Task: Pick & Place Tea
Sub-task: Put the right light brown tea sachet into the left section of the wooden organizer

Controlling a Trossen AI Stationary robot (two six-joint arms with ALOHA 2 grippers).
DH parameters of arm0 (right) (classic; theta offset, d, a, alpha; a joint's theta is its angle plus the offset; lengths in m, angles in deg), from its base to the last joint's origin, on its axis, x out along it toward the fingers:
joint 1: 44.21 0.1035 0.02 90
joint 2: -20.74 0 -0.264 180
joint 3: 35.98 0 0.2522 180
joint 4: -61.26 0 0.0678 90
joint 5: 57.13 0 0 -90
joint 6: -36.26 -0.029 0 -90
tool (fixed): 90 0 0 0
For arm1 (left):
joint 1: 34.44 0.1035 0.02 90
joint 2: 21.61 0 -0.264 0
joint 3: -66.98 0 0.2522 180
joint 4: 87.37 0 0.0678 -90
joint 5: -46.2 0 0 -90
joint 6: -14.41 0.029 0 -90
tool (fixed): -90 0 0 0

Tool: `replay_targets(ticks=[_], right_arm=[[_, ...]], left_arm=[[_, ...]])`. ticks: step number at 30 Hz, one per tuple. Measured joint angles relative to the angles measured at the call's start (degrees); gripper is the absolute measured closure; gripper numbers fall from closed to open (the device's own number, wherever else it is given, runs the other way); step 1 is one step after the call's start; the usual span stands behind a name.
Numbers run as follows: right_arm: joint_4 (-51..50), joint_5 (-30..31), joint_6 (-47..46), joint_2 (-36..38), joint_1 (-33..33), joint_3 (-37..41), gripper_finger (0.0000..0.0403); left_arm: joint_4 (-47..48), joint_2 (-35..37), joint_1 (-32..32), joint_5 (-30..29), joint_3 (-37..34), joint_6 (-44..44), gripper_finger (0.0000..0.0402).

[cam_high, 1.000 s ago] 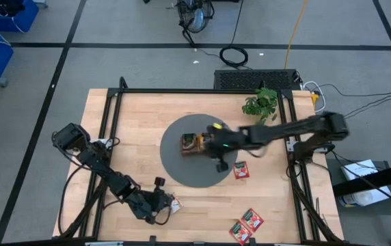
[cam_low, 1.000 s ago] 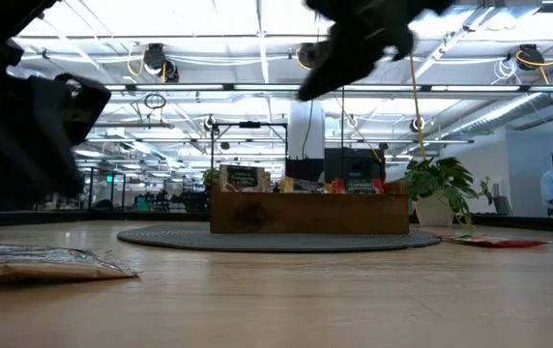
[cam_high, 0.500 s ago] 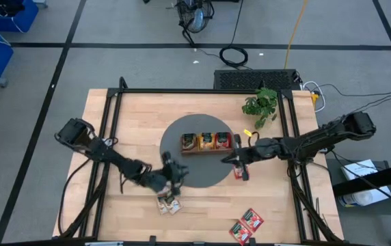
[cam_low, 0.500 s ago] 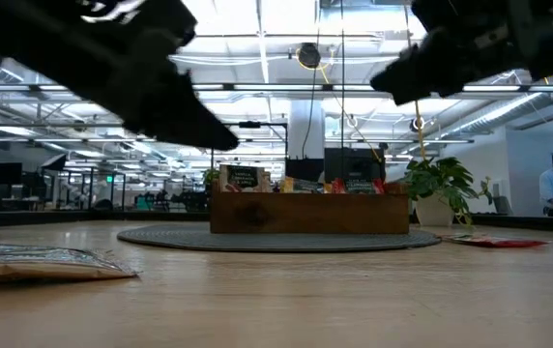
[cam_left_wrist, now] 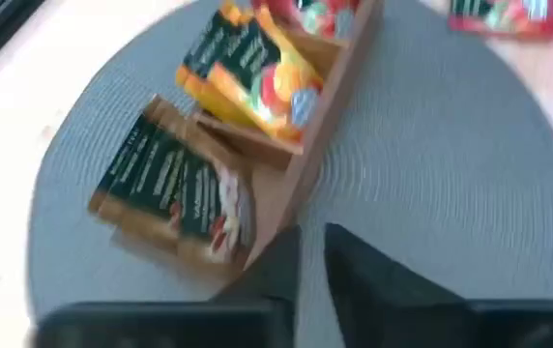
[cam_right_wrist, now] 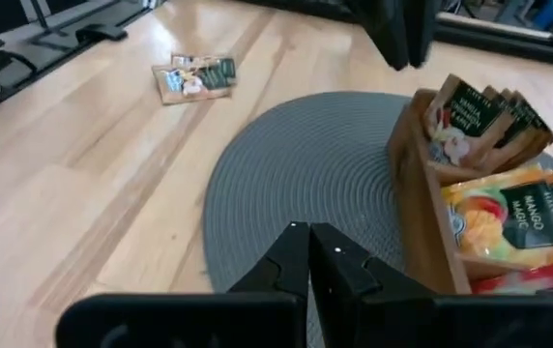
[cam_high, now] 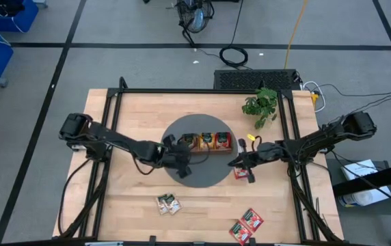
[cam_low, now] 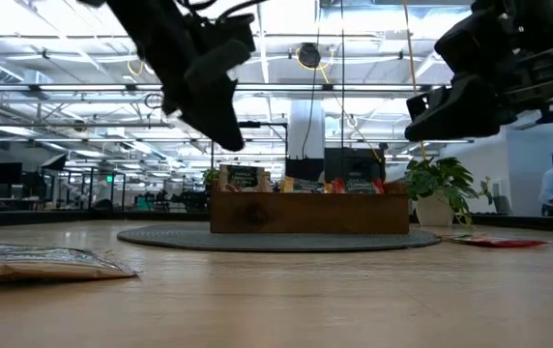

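Observation:
The tea sachets stand in a brown wooden tray [cam_high: 206,141] on a round grey mat [cam_high: 195,171]. Its compartments hold beige [cam_left_wrist: 175,184], orange [cam_left_wrist: 257,72] and red sachets. Two loose beige sachets [cam_high: 168,203] lie flat near the table's front edge. Red sachets lie flat at the mat's right rim [cam_high: 241,173] and at the front right [cam_high: 247,224]. My left gripper [cam_high: 182,162] [cam_left_wrist: 312,256] hangs over the mat by the tray's left end. Its fingers stand a narrow gap apart and hold nothing. My right gripper [cam_high: 236,162] [cam_right_wrist: 308,253] is shut and empty at the mat's right rim.
A small potted plant [cam_high: 260,104] stands at the far right of the table. Black frame rails [cam_high: 110,137] run along the table's left and right sides. Bare wood lies at the front left and behind the mat.
My left gripper has risen from the loose beige sachets at the front edge and swung toward the far right, out over the mat to the tray's left end. The sachets stay on the table. My right gripper has drawn back from above the tray toward the right and sunk lower.

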Motion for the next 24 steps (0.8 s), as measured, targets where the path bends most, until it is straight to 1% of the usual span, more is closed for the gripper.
replay_targets(ticks=[2,3,6,11,16,18,24], right_arm=[[1.34,0.04,0.29,0.01,0.0,0.39,0.0399],[1.6,0.05,0.43,0.06,0.0,0.65,0.0399],[1.62,0.09,0.59,0.05,0.0,1.31,0.0399],[2.34,0.15,-0.28,0.07,0.0,1.89,0.0399],[2.77,0.08,-1.76,0.07,0.0,1.89,0.0399],[2.9,0.04,-1.79,0.07,0.0,1.89,0.0399],[2.92,0.03,-1.79,0.06,0.0,1.89,0.0399]], left_arm=[[5.06,0.0,0.79,0.76,2.07,0.26,0.0383],[6.24,0.0,1.6,1.97,2.72,0.7,0.0392],[6.67,0.0,4.06,7.35,3.26,2.22,0.0392],[8.25,-0.82,7.46,12.59,3.24,2.27,0.0396],[8.17,-1.67,8.83,13.0,3.3,3.26,0.0398],[9.78,-2.12,9.33,12.91,3.19,3.23,0.0397],[9.71,-3.19,10.77,11.43,3.15,4.55,0.0388]])
